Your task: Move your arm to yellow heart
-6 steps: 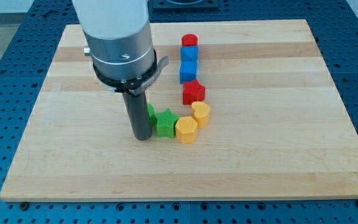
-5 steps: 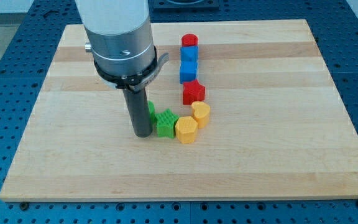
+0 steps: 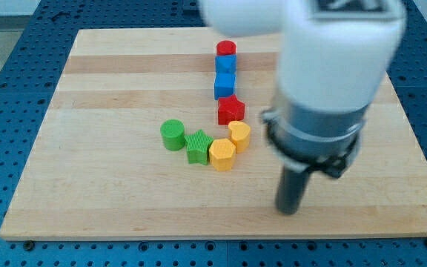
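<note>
One big shift is seen: my tip (image 3: 289, 211) has been swung from beside the green cylinder (image 3: 173, 135) to right of the yellow heart (image 3: 239, 136), apart; no hand is fitted, nothing held

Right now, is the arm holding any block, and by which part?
Nothing is held. My tip stands on the bare board, apart from every block, to the view's lower right of the yellow heart.

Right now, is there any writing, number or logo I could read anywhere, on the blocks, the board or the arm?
No readable text anywhere.
Arm housing: a dark mark at the view's top edge is cut off and blurred, unreadable.
Blocks, such as the yellow heart and red star: plain, no markings.
Wooden board: only grain.
My tip is unmarked.
</note>
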You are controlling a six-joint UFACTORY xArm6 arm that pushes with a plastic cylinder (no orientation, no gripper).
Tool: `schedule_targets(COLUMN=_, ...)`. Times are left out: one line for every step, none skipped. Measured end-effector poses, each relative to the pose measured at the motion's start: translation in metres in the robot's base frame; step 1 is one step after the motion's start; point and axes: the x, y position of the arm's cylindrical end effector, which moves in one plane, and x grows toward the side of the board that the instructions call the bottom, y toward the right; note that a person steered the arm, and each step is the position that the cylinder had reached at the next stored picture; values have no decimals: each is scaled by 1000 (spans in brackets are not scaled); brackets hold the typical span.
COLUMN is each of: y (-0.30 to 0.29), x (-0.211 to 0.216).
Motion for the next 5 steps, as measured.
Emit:
schedule_targets(y=3, x=-9)
schedule_targets(y=1, x=-40)
schedule_targets(y=1, x=-66)
schedule_targets(y=1, x=-69)
schedule_targets(y=-3, x=-74)
